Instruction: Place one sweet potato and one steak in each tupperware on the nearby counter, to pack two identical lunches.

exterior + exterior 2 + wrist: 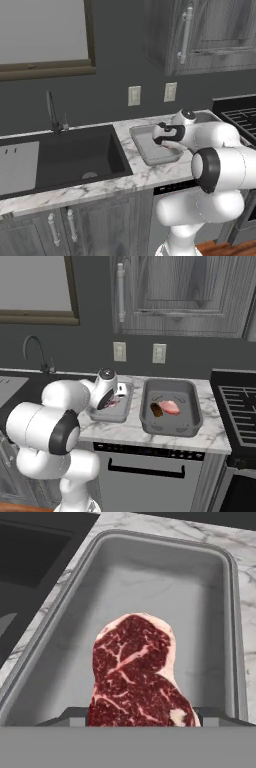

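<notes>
A red marbled steak (137,672) hangs between my fingertips, just above the floor of the left tupperware (165,577). My gripper (137,717) is shut on the steak, seen from the side as gripper (111,402) low inside this grey tray (122,412). The tray holds nothing else that I can see. The right tupperware (170,428) holds a dark brown sweet potato (156,409) and a second steak (170,407) side by side. In the left base view the gripper (167,145) sits over the left tupperware (147,152) on the marble counter (125,182).
The black sink (75,155) with its faucet (52,112) lies left of the trays. A stove (240,401) borders the counter on the right. Wall cabinets hang overhead, and my own arm covers part of the counter.
</notes>
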